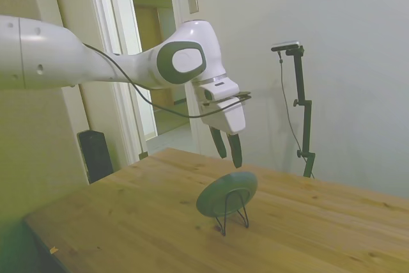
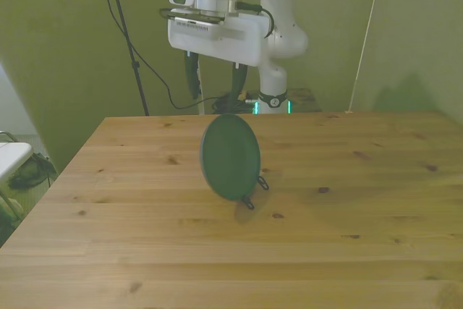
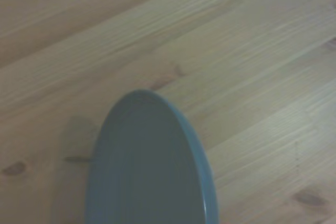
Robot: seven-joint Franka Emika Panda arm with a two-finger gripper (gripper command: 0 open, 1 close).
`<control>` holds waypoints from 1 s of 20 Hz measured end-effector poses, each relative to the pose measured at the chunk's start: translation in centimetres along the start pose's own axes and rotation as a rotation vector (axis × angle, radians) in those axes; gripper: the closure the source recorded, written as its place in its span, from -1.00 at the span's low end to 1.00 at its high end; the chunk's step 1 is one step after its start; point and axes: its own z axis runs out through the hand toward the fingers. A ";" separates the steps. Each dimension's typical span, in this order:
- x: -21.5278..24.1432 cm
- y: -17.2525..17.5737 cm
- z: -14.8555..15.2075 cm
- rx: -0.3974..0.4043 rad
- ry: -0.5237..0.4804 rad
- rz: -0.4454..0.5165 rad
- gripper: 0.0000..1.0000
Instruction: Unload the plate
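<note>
One plate (image 1: 226, 194) is present. One wire stand (image 1: 234, 212) is present. Both are on one surface (image 1: 128, 222).

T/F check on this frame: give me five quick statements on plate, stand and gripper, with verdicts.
1. The small round dark grey-green plate stands tilted on edge in the thin black wire stand. True.
2. The gripper is shut on the plate's rim. False: its fingers are open and hang above the plate, not touching it.
3. The plate lies flat on the wooden table. False: it leans in the stand.
4. The wrist view shows the plate from above, close by. True.
5. A second plate sits on the table. False: only one shows.
</note>
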 end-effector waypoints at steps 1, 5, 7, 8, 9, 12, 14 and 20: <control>-0.2 -0.2 0.3 -0.030 0.002 -0.008 -1.00; -0.6 -1.3 1.7 -0.105 0.011 -0.033 -1.00; -0.6 -1.9 2.7 -0.125 0.020 -0.043 -1.00; -0.7 -2.2 3.2 -0.134 0.023 -0.048 -1.00; -0.8 -2.5 3.6 -0.143 0.027 -0.054 -1.00; -1.3 -3.1 4.4 -0.167 0.049 -0.075 1.00; -1.5 -3.3 4.6 -0.174 0.057 -0.083 1.00; -1.2 -3.3 5.3 -0.203 0.086 -0.094 1.00</control>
